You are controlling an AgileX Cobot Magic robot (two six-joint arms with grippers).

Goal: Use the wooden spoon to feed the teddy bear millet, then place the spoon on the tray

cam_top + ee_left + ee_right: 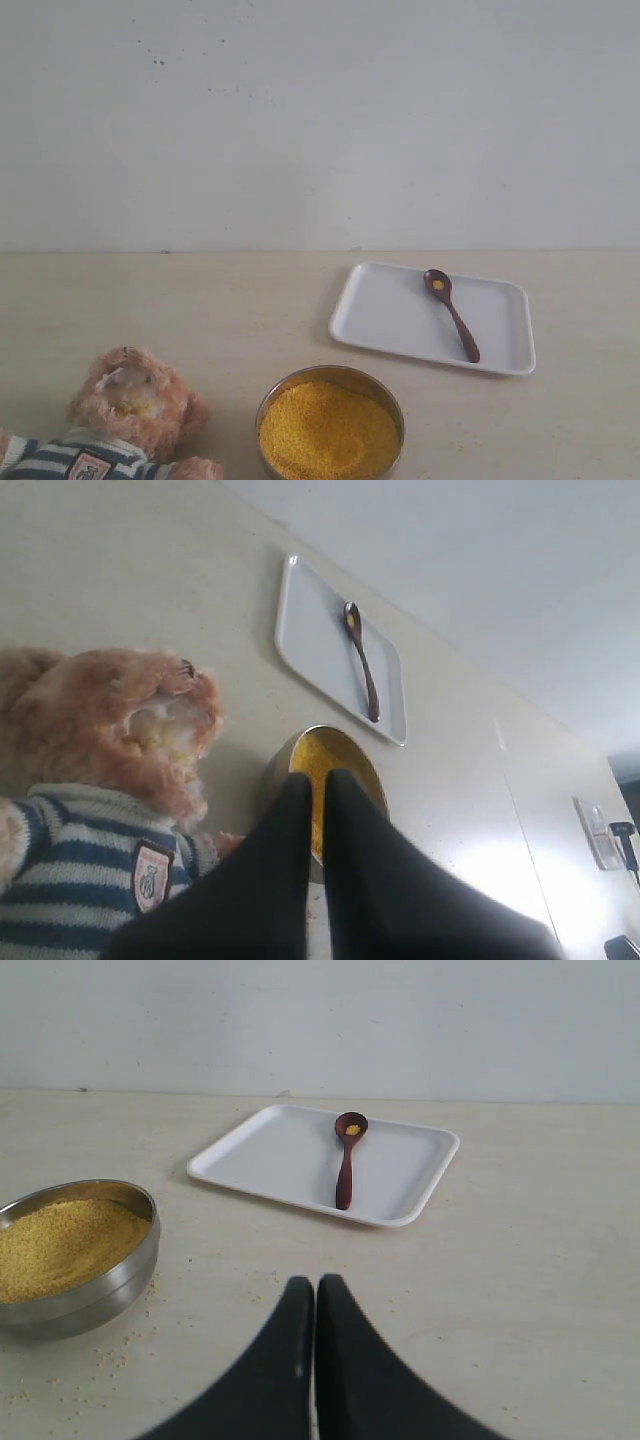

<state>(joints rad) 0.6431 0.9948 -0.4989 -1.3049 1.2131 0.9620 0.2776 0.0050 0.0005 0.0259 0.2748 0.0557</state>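
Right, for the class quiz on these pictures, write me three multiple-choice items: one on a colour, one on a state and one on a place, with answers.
1. What colour is the millet in the metal bowl?
A) white B) yellow C) green

2. How do the left gripper and right gripper stand?
A) both shut, holding nothing B) both wide open C) left open, right shut

3. Where does the wooden spoon lie?
A) in the metal bowl B) in the left gripper C) on the tray

Answers: 1 B, the mound is bright yellow. 2 A, each pair of fingers meets with nothing between them. 3 C, it lies flat inside the rim, with a few grains in its bowl.
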